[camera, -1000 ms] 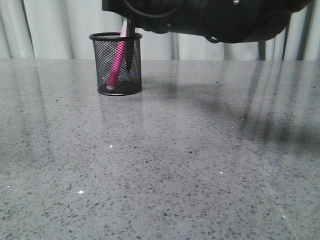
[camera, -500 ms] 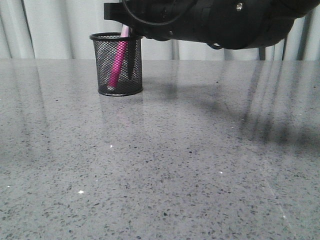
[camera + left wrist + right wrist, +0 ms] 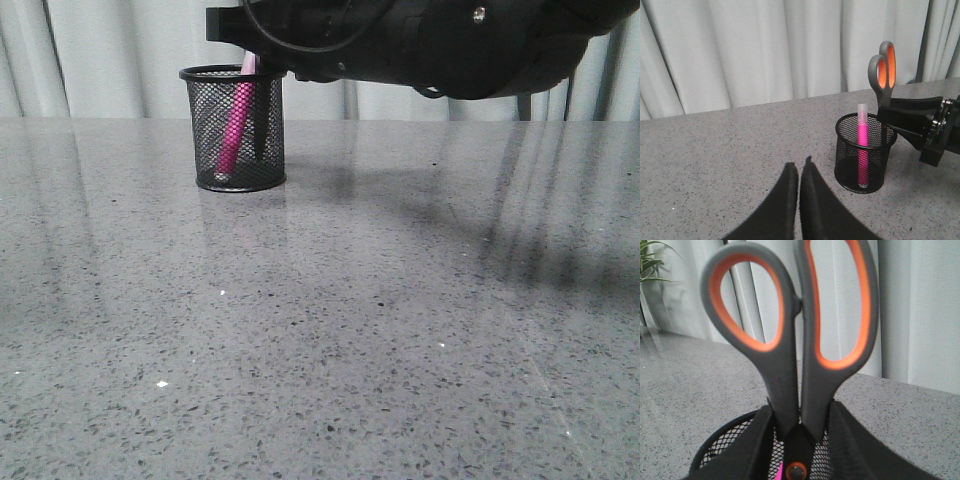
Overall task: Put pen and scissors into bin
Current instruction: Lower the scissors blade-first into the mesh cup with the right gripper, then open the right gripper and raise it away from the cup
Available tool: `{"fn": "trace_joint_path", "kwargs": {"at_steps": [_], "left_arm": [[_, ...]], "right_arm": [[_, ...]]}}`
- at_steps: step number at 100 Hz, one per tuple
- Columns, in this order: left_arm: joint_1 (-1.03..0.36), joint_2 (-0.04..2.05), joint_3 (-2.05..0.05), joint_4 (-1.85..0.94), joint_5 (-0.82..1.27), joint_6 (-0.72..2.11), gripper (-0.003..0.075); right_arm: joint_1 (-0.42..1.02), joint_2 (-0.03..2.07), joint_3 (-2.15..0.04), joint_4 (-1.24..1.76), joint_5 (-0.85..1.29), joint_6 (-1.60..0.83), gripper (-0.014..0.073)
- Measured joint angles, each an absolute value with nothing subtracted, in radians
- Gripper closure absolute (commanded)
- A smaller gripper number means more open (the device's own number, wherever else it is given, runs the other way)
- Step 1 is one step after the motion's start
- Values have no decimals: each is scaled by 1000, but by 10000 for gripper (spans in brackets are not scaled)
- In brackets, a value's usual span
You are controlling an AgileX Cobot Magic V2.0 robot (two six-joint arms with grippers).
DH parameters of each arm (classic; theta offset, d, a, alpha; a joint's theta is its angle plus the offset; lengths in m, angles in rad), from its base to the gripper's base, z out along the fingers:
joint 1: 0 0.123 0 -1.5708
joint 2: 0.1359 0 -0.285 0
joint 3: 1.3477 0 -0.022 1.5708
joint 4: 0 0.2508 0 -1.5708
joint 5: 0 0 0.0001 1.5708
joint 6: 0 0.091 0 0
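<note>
The black mesh bin (image 3: 207, 140) stands at the far left of the table. The pink pen (image 3: 234, 122) leans inside it, cap up. My right gripper (image 3: 800, 412) is opening around the scissors (image 3: 790, 355) just above the pivot, with them upright over the bin (image 3: 722, 452). Their grey and orange handles point up and their dark blades (image 3: 258, 125) reach down inside the mesh. The left wrist view shows the bin (image 3: 865, 170), the pen (image 3: 862, 145), the scissors (image 3: 882, 70) and the right gripper (image 3: 887, 112) at the rim. My left gripper (image 3: 799, 167) is shut and empty, short of the bin.
The grey speckled table (image 3: 380, 300) runs back to white curtains (image 3: 110, 60). My right arm (image 3: 430, 45) hangs dark across the top of the front view. A green plant (image 3: 650, 265) shows at the far edge of the right wrist view.
My right arm has come down a little and the scissors' blades have sunk deeper into the bin. Since half a second ago almost nothing has moved.
</note>
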State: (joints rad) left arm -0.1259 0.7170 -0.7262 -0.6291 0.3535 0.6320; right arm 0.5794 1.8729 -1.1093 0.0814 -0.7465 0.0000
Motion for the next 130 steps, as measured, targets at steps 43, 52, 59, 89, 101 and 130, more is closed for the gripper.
{"fn": "trace_joint_path", "kwargs": {"at_steps": [43, 52, 59, 89, 101, 130], "left_arm": [[-126, 717, -726, -629, 353, 632, 742], [-126, 717, -726, -629, 353, 632, 742], [-126, 717, -726, -629, 353, 632, 742], [-126, 717, -726, -629, 353, 632, 742], [-126, 717, -726, -629, 353, 632, 742], [-126, 717, -726, -629, 353, 632, 742]], "right_arm": [[579, 1873, -1109, 81, -777, 0, 293], [579, 1873, -1109, 81, -806, 0, 293], [579, 1873, -1109, 81, -835, 0, 293], [578, 1842, -1109, 81, -968, -30, 310], [558, 1776, -1102, 79, -908, -68, 407], [434, 1530, -1093, 117, -376, -84, 660]]}}
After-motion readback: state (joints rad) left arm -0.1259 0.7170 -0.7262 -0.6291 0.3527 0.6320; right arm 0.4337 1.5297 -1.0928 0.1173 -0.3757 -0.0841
